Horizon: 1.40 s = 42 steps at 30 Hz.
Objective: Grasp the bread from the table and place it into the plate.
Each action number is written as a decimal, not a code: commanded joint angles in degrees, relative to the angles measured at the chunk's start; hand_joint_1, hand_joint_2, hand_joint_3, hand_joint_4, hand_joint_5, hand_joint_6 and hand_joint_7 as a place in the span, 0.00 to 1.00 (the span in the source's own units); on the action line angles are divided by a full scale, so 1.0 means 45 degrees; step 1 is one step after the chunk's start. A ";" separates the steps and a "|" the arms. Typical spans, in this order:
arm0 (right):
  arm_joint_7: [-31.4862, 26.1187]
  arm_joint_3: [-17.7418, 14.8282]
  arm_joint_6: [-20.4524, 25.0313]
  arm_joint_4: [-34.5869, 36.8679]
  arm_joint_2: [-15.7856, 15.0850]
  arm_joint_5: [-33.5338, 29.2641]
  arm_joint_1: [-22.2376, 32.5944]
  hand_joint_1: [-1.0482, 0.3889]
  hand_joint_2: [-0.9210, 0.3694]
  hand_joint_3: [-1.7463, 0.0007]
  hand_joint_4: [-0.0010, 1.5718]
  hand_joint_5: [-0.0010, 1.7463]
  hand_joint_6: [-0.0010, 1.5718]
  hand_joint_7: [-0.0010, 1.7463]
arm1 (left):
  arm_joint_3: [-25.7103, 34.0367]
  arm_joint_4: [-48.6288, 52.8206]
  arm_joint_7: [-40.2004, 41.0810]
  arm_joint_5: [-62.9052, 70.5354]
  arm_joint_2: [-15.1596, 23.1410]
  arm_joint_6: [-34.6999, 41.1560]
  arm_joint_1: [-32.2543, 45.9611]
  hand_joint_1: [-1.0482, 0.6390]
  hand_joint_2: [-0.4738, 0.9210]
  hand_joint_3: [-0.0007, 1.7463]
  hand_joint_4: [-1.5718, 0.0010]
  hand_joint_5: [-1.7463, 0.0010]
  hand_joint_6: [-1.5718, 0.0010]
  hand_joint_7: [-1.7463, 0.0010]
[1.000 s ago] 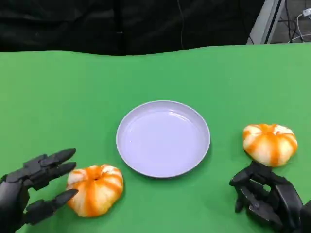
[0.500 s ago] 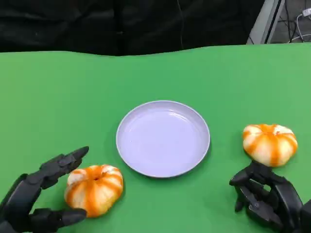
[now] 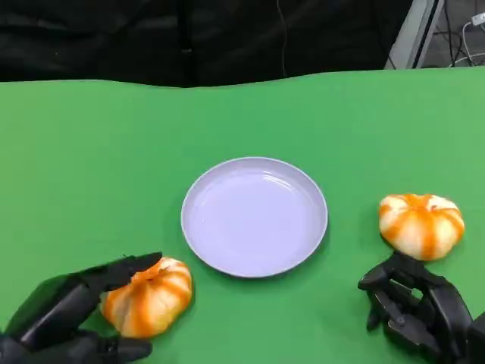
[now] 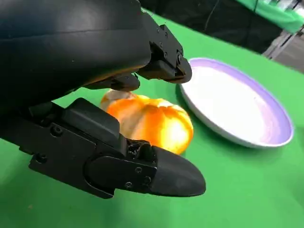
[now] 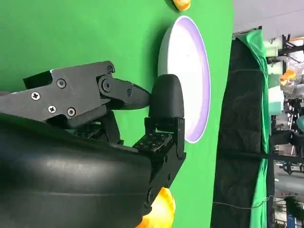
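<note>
1. In your head view, the left hand (image 3: 72, 315) lies low at the near left, fingers spread around the near bread (image 3: 148, 296) (not visibly clamped). That bread sits just beside the plate (image 3: 254, 216). It is round, with no long axis. The right hand (image 3: 413, 303), fingers curled on nothing, sits near the second bread (image 3: 420, 224).
2. Your left wrist view shows fingers (image 4: 164, 173) apart, flanking the bread.
3. Your right wrist view shows curled fingers (image 5: 164, 102) over the green table (image 5: 71, 33).

I seem to be in a lab or test studio: my table (image 3: 91, 136) wears a plain green cloth, black curtain (image 3: 189, 38) hangs just behind the table, and beyond its far right corner stand a metal frame (image 3: 413, 34) and loose cables (image 3: 466, 38).
</note>
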 commanded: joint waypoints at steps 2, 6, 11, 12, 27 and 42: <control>-0.0108 -0.0032 -0.0050 -0.0003 -0.0139 -0.0093 0.0134 0.54 0.00 0.69 0.46 1.00 0.42 0.81 | -0.0691 -0.0719 -0.0168 0.0720 0.0621 0.1573 -0.0359 0.00 1.00 0.27 0.82 1.00 0.79 1.00; -0.0109 -0.0023 -0.0010 -0.0045 -0.0133 -0.0080 0.0149 0.53 0.00 0.70 0.46 1.00 0.42 0.81 | -0.1401 -0.0936 -0.0415 0.1383 0.0820 0.2807 -0.0740 0.00 1.00 0.28 0.81 0.99 0.79 1.00; 0.0007 -0.0036 -0.0052 -0.0029 -0.0127 -0.0018 0.0152 0.53 0.00 0.70 0.46 1.00 0.42 0.82 | -0.2006 -0.1004 -0.0619 0.1634 0.0950 0.3710 -0.1049 0.00 1.00 0.29 0.79 0.99 0.76 0.99; -0.0024 -0.0032 -0.0060 -0.0046 -0.0128 -0.0040 0.0165 0.53 0.00 0.70 0.46 1.00 0.42 0.82 | -0.2088 -0.0949 -0.0708 0.1535 0.0943 0.3833 -0.1100 0.00 1.00 0.29 0.78 0.98 0.76 0.99; -0.0063 -0.0014 0.0097 -0.0213 -0.0111 -0.0004 0.0214 0.54 0.00 0.70 0.46 1.00 0.42 0.81 | -0.2727 -0.1337 -0.1426 0.1140 0.1164 0.4893 -0.1262 0.14 1.00 0.13 0.70 0.99 0.70 0.99; -0.0043 -0.0023 0.0110 -0.0247 -0.0069 0.0021 0.0234 0.54 0.00 0.70 0.47 1.00 0.43 0.81 | -0.2921 -0.1613 -0.1788 0.0706 0.1613 0.4976 -0.1177 0.56 0.98 0.01 0.67 0.99 0.68 1.00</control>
